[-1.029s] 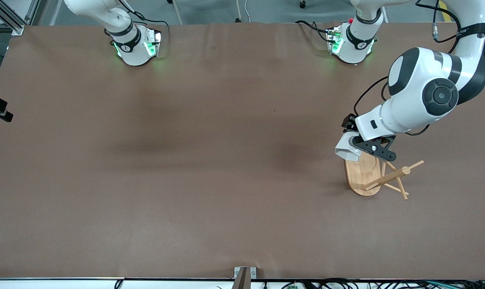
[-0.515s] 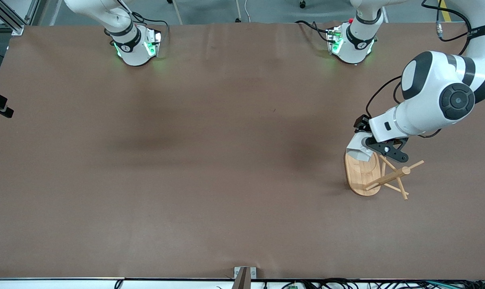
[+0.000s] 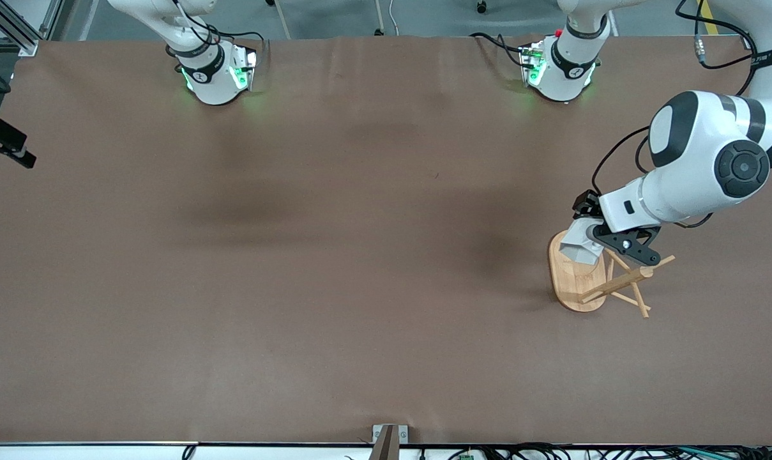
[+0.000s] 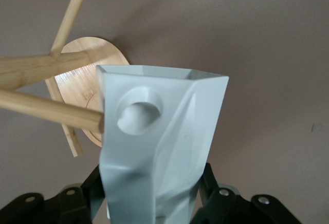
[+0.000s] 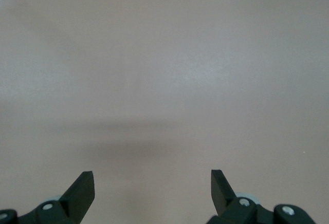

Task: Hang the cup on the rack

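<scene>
Front view: left end effector (image 3: pixel 606 241), pinching the cup (image 3: pixel 580 245), has moved over the rack (image 3: pixel 574 281).

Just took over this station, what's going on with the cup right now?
The left end effector is shut on the white cup, holding it over the bamboo rack. A peg meets the cup's side by its round hole but is not through it. The right end effector waits open over bare table.

One cup (image 3: pixel 580 247), one rack (image 3: pixel 577 284), two arms — two grippers: left (image 3: pixel 606 239), right (image 5: pixel 152 188).
</scene>
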`<control>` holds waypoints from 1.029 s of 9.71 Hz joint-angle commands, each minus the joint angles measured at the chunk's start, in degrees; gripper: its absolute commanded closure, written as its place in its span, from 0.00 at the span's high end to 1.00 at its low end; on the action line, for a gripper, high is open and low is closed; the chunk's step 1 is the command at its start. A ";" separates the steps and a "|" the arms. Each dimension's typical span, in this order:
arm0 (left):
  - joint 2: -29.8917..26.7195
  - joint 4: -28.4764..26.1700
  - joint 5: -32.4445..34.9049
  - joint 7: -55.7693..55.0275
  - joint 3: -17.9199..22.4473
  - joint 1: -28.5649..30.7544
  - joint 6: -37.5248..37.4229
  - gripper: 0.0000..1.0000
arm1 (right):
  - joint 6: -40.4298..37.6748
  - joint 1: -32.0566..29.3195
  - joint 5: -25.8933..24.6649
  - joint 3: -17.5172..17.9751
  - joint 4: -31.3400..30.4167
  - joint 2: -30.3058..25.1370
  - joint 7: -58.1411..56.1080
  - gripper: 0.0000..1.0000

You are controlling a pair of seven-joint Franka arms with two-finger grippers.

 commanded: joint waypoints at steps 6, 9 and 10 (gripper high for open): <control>4.10 3.10 3.08 0.55 -0.47 0.34 0.90 0.01 | -2.36 3.20 -2.80 -2.91 4.45 1.51 1.23 1.00; 7.17 6.35 3.26 0.72 -0.12 0.43 0.99 0.02 | -2.62 3.48 -0.24 -3.80 4.30 2.31 1.31 0.98; 7.88 7.15 3.35 0.81 -0.03 0.52 0.99 0.07 | -2.62 3.56 -0.15 -3.63 4.21 2.31 1.49 0.98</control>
